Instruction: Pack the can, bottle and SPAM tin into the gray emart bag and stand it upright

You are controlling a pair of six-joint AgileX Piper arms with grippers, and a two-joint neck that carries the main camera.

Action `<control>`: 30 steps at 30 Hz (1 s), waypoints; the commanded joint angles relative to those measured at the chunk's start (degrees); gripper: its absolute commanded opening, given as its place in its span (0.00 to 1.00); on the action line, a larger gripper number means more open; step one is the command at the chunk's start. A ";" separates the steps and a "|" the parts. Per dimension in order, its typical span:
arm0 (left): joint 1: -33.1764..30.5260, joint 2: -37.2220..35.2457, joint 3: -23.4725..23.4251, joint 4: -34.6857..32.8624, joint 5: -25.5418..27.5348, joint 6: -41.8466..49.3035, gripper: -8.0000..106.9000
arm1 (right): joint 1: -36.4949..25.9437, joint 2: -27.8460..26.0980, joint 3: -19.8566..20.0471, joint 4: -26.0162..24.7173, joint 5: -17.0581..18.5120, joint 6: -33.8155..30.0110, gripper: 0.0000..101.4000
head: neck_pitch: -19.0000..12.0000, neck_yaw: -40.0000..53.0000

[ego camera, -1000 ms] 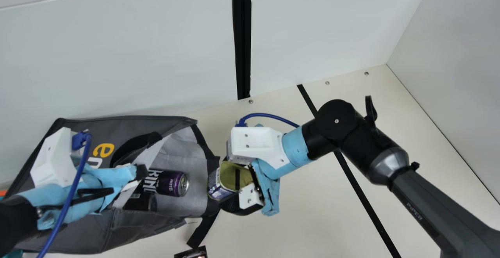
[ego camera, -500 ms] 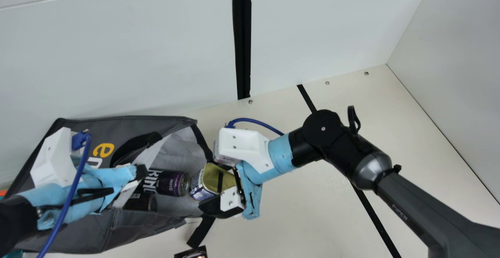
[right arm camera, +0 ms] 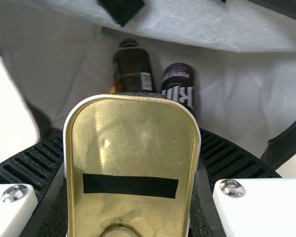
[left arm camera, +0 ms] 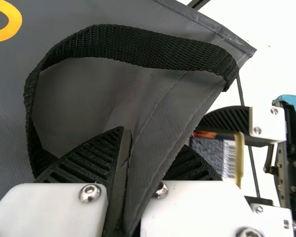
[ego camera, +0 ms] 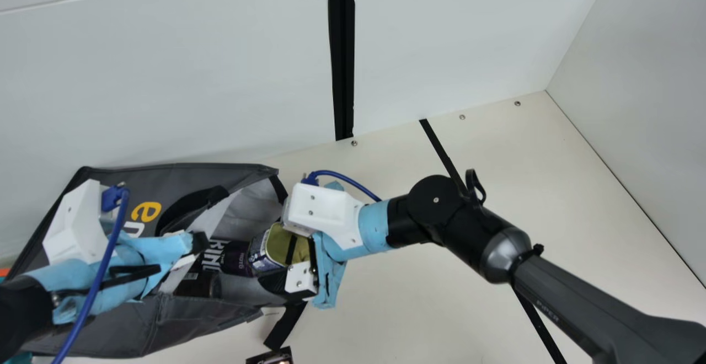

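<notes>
"Status?"
"My left gripper pinches the bag by its edge; my right gripper clamps the tin at the bag's mouth."
"Can and bottle?"
"Side by side inside"

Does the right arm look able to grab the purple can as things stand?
Probably not: its gripper is closed on the SPAM tin, which sits in front of the purple can.

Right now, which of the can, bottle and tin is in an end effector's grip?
The gold-ended SPAM tin: the right end effector clamps its sides. The can and bottle lie ungripped in the gray bag.
</notes>
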 commanded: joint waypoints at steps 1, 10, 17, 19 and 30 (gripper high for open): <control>0.00 0.00 0.00 0.00 0.00 0.00 0.00 | 0.73 0.13 0.16 0.65 -4.23 -0.35 0.00 | -1.30 -0.05; 0.00 0.00 0.00 0.00 0.00 0.00 0.00 | 4.20 1.60 0.16 3.23 -12.18 -0.81 0.00 | -1.30 -0.05; 0.00 0.00 0.00 0.00 0.00 0.00 0.00 | 6.33 3.30 -0.37 4.40 -15.57 -0.04 0.00 | -1.30 -0.05; 0.00 0.00 0.00 0.00 0.00 0.00 0.00 | 6.80 3.87 -0.65 4.66 -16.22 0.19 0.00 | -1.30 -0.05; 0.00 0.00 0.00 0.00 0.00 0.00 0.00 | 8.66 7.49 -3.65 5.63 -18.47 1.64 0.00 | -1.30 -0.05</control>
